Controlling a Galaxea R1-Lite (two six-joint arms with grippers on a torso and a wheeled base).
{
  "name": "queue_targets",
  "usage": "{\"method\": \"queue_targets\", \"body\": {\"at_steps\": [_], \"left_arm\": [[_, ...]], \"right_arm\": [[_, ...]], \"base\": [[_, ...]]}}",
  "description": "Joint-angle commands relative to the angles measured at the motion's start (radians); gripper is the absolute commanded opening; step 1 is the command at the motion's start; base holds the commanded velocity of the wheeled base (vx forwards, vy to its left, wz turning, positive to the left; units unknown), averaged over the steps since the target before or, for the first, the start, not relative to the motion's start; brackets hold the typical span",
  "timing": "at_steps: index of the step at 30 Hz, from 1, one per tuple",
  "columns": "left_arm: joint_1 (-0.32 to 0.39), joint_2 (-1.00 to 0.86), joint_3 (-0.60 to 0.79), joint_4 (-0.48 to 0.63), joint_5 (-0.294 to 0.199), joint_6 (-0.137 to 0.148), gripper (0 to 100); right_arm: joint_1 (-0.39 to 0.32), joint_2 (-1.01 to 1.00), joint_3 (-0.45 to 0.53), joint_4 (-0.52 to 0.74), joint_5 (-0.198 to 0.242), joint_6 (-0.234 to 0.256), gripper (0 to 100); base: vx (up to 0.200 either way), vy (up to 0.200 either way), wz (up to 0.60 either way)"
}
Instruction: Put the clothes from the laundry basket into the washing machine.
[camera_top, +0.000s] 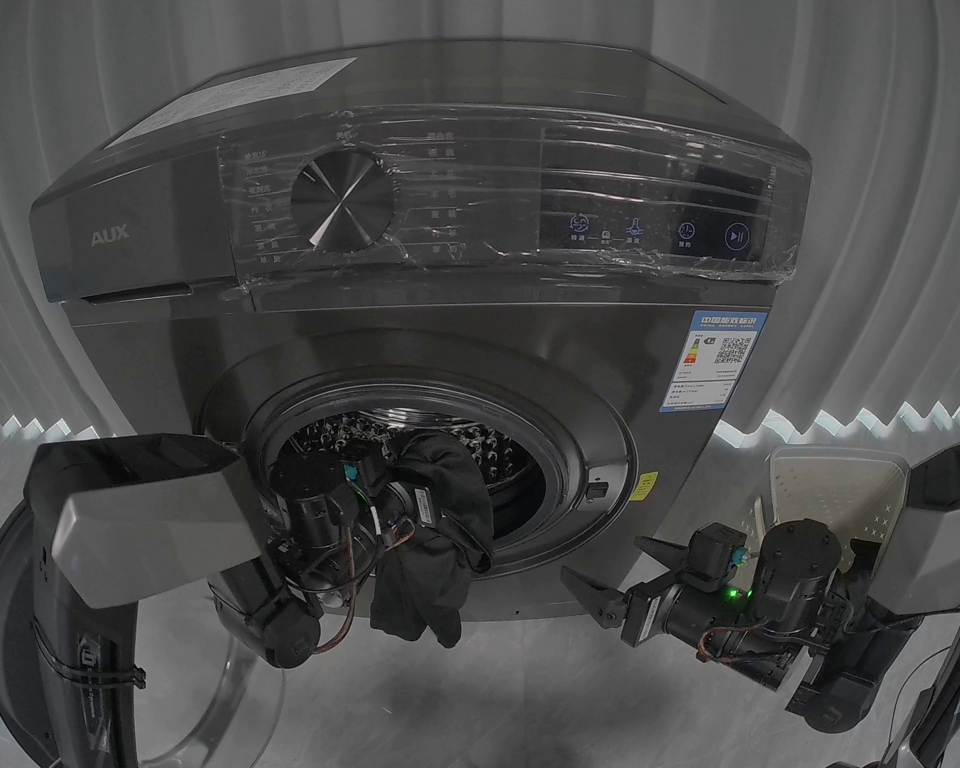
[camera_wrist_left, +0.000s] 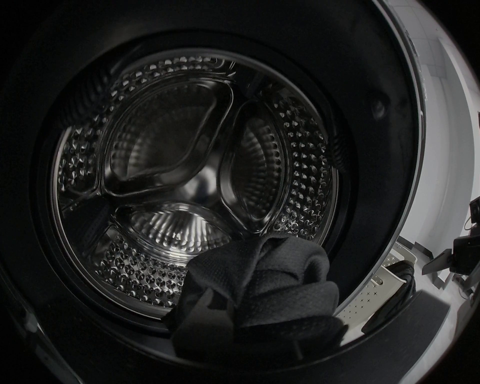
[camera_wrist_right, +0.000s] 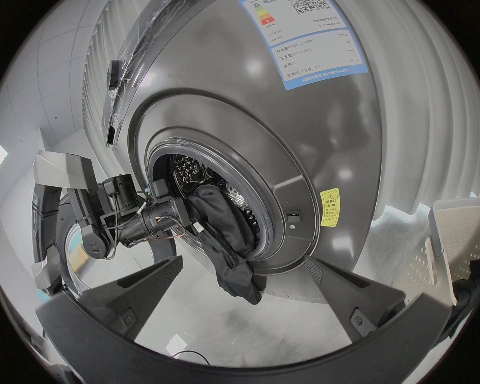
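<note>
My left gripper (camera_top: 405, 505), centre-left at the washing machine (camera_top: 600, 360) mouth, is buried in 1 dark garment (camera_top: 440, 560); whether it is gripping I cannot tell. The cloth's tail droops outside the rim, so I judge it needs pushing deeper. The right gripper (camera_top: 620, 572), lower right, waits spread and empty near the laundry basket (camera_top: 880, 470).

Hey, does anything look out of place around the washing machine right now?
Yes. The black garment is only half in: it drapes over the lower rim of the washing machine door opening, with its end dangling outside.
</note>
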Motion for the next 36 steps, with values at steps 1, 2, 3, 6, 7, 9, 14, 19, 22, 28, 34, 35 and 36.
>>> {"method": "queue_targets", "body": {"at_steps": [1,2,3,6,7,9,14,19,22,28,34,35,36], "left_arm": [[-0.011,0.073,-0.023,0.001,0.001,-0.009,0],[-0.013,0.083,-0.029,0.001,0.002,-0.009,0],[-0.016,0.091,-0.037,0.004,0.008,-0.007,0],[-0.016,0.091,-0.029,0.04,0.027,0.017,0],[-0.006,0.114,-0.083,0.046,0.036,0.023,0],[0.012,0.145,-0.161,0.038,0.037,0.025,0],[0.043,0.166,-0.246,0.076,0.037,0.03,0],[0.055,0.226,-0.336,0.104,0.024,0.017,0],[0.056,0.266,-0.422,0.104,0.024,0.017,0],[0.063,0.323,-0.537,0.136,0.037,0.028,0],[0.07,0.326,-0.597,0.234,0.037,0.017,0],[0.07,0.327,-0.608,0.254,0.036,0.017,0],[0.07,0.327,-0.608,0.254,0.036,0.017,0]], "right_arm": [[0.001,0.001,0.004,-0.007,0.0,0.0,100],[0.001,0.002,0.004,-0.007,0.0,0.0,100],[0.003,0.002,0.004,-0.007,0.0,0.0,100],[0.01,0.002,0.004,-0.007,0.0,0.0,100],[0.013,0.002,0.006,-0.007,-0.001,0.0,100],[0.013,0.002,0.007,-0.007,-0.001,0.0,100],[0.015,0.007,0.009,-0.007,-0.001,0.001,100],[0.013,0.016,0.013,-0.007,-0.003,0.001,100],[0.013,0.018,0.013,-0.007,-0.003,0.001,100],[0.015,0.033,0.016,-0.007,-0.003,0.001,100],[0.015,0.033,0.021,-0.007,-0.003,0.001,100],[0.015,0.033,0.021,-0.007,-0.003,0.001,100],[0.015,0.033,0.021,-0.007,-0.003,0.001,100]], "base": [[0.0,0.0,0.0],[0.0,0.0,0.0],[0.0,0.0,0.0],[0.0,0.0,0.0],[0.0,0.0,0.0],[0.0,0.0,0.0],[0.0,0.0,0.0],[0.0,0.0,0.0],[0.0,0.0,0.0],[0.0,0.0,0.0],[0.0,0.0,0.0],[0.0,0.0,0.0],[0.0,0.0,0.0]]}}
